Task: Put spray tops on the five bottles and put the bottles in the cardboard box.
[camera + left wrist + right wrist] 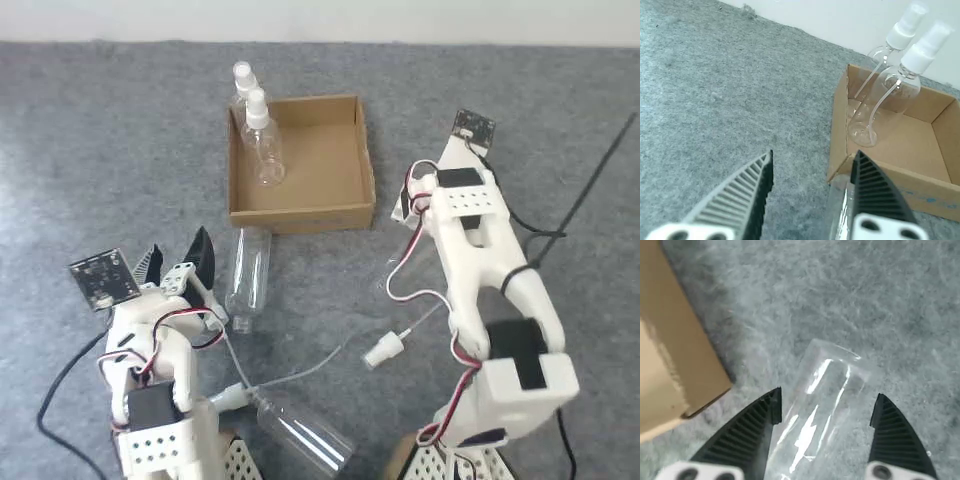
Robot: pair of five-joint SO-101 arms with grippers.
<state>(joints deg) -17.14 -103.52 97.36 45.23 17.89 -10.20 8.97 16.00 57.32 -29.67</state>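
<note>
IMO you're at the grasp on an uncapped bottle. Right jaws are open astride the clear plastic bottle (825,390), which lies on the grey carpeted desk (890,300) beside the brown cardboard box (670,355) corner. Left jaws open, empty. Next — close, lift, mate w/ the loose white spray top (384,351). No readable print.

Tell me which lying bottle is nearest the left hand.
The bottle lying in front of the cardboard box, just beside the left hand. Another bottle lies back by that arm's base; a third bottle lies at the right hand.
</note>
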